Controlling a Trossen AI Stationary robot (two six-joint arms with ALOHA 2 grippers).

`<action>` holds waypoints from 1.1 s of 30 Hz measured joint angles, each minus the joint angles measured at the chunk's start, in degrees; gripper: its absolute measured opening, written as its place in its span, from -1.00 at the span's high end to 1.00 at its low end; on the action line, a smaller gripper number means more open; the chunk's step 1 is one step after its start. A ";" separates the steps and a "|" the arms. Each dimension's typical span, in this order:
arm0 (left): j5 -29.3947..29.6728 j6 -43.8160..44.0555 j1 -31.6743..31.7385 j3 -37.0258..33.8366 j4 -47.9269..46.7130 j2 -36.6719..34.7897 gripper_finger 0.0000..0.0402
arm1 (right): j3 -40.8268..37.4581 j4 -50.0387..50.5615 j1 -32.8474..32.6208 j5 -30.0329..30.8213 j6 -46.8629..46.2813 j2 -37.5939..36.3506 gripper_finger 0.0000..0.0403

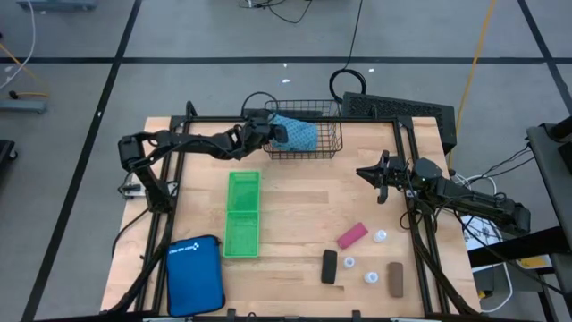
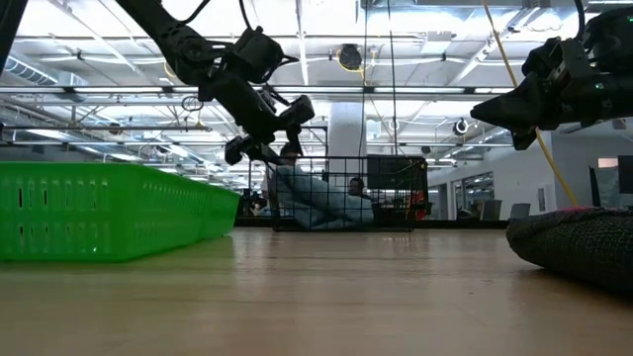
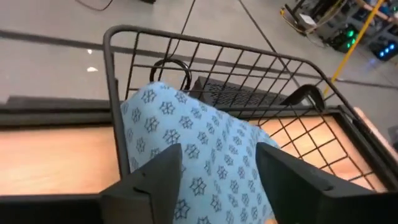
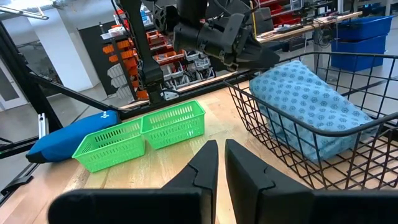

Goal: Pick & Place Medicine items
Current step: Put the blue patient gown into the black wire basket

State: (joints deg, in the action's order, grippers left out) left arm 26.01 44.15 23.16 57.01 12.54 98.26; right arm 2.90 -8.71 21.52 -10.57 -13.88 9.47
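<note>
Table layout, seen from above

Wire basket [image 1: 304, 134] at the back holds a patterned pouch [image 1: 297, 132]; tray [image 1: 242, 213] mid-left, zip pouch [image 1: 195, 275] front-left, medicine items [image 1: 362, 259] front-right.

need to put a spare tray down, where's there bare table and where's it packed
Bare wood lies between the green basket and the pink piece, up to the wire basket. Another bare strip runs left of the green basket, above the blue pouch. It is crowded at the near right: pink, black and brown pieces with small white bottles between them.
</note>
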 joint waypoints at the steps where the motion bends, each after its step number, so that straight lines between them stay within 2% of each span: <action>1: -0.02 -1.26 0.01 0.00 0.43 0.00 -0.12 | -0.02 0.00 0.00 -0.02 0.01 -0.01 0.90; 9: 1.64 -14.53 0.11 0.77 2.20 -4.95 -0.15 | -0.02 -0.02 0.00 0.00 0.00 -0.02 0.90; 11: -0.72 -16.05 0.14 1.72 0.90 -6.65 -0.12 | 0.00 0.00 0.02 0.00 -0.01 -0.01 0.90; 13: -5.77 -17.31 0.59 5.54 -6.50 -7.50 -0.07 | -0.01 -0.01 0.01 -0.02 0.00 -0.01 0.90; 15: -10.02 -18.71 1.07 11.70 -20.35 -7.16 0.01 | 0.00 -0.02 0.00 0.00 0.00 -0.02 0.90; 17: -11.74 -21.44 1.36 18.71 -33.07 -5.15 0.11 | 0.00 0.00 0.01 -0.02 0.01 0.01 0.90; 20: -13.28 -26.17 1.50 28.42 -46.69 -1.98 0.29 | 0.00 -0.01 0.01 -0.01 0.00 -0.01 0.90; 24: -14.09 -31.87 2.30 37.18 -55.07 2.87 0.56 | 0.00 0.00 0.01 0.02 0.00 0.01 0.90; 29: -15.87 -34.08 3.86 38.99 -56.20 9.42 0.93 | 0.00 0.00 0.02 0.00 0.01 0.00 0.90; 33: -16.27 -34.42 4.52 39.06 -56.69 14.25 0.93 | 0.00 0.00 0.01 0.00 -0.01 -0.01 0.90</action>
State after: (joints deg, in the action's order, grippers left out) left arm 9.74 9.73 27.68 96.07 -44.14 112.51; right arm 2.90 -8.71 21.53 -10.57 -13.89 9.46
